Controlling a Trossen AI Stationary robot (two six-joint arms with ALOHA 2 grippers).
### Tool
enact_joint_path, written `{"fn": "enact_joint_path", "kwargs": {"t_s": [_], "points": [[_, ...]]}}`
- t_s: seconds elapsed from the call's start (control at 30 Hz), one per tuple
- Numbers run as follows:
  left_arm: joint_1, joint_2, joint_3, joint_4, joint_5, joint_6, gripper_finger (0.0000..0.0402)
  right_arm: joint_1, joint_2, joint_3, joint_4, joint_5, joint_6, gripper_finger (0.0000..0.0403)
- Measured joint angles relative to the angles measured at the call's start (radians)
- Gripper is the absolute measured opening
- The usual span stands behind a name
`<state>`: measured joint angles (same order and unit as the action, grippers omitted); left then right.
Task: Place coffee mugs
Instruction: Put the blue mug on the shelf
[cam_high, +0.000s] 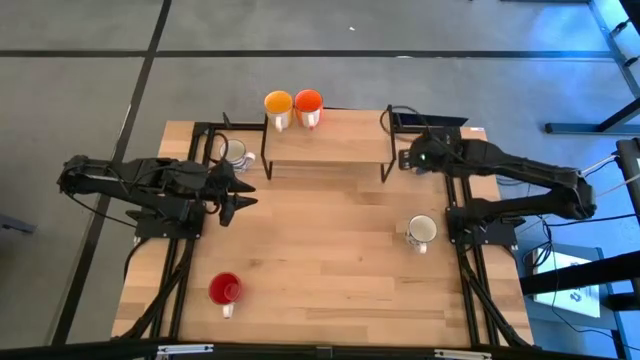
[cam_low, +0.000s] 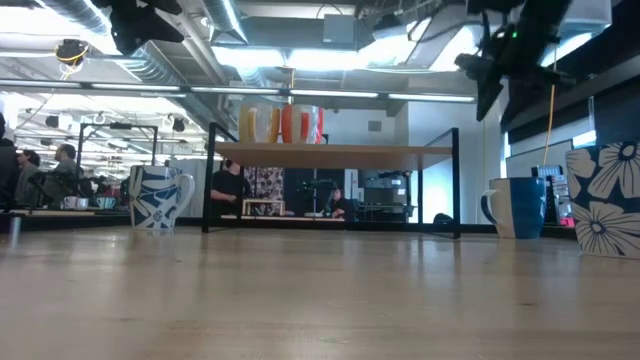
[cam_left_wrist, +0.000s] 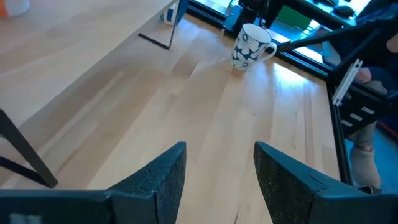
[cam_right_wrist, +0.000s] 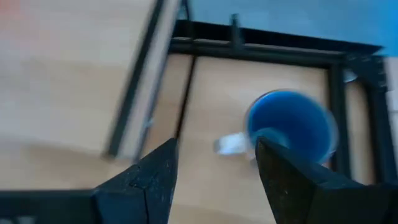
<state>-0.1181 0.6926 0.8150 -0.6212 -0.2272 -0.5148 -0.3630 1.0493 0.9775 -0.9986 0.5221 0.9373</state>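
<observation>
A yellow mug (cam_high: 278, 103) and an orange mug (cam_high: 308, 102) stand on top of the raised wooden shelf (cam_high: 330, 140) at the table's far side. A white mug with blue pattern (cam_high: 236, 152) stands on the table left of the shelf. A second blue-flowered white mug (cam_high: 422, 232) stands at the right, and it also shows in the left wrist view (cam_left_wrist: 249, 46). A red mug (cam_high: 226, 290) stands near the front left. A dark blue mug (cam_right_wrist: 289, 127) stands upright on the table below my right gripper (cam_right_wrist: 214, 180), which is open and high above it (cam_low: 490, 75). My left gripper (cam_left_wrist: 217, 180) is open and empty at the table's left (cam_high: 248, 201).
The shelf's black legs (cam_low: 455, 180) stand on the table. Black frame rails (cam_high: 470, 270) run along the table's left and right sides. Bare wood lies in the table's middle (cam_high: 330, 240). People and desks show in the room beyond the table (cam_low: 230, 185).
</observation>
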Motion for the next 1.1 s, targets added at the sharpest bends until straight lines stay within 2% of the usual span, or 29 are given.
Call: {"fn": "enact_joint_path", "kwargs": {"t_s": [0.27,0.43,0.73,0.93,1.1], "points": [[0.0,0.0,0.0,0.0,-0.003,-0.026,0.0183,-0.308,0.061,0.0,0.023,-0.195,-0.251,0.0202],[0.0,0.0,0.0,0.0,-0.026,-0.033,0.0183,-0.408,0.115,0.0,0.053,-0.289,-0.342,0.0201],[0.0,0.0,0.0,0.0,-0.045,-0.055,0.0183,-0.483,0.268,0.0,0.084,-0.378,-0.369,0.0201],[0.0,0.0,0.0,0.0,-0.049,-0.055,0.0183,-0.483,0.358,0.0,0.086,-0.384,-0.37,0.02],[0.0,0.0,0.0,0.0,-0.049,-0.055,0.0183,-0.483,0.397,0.0,0.086,-0.384,-0.372,0.0157]]}}
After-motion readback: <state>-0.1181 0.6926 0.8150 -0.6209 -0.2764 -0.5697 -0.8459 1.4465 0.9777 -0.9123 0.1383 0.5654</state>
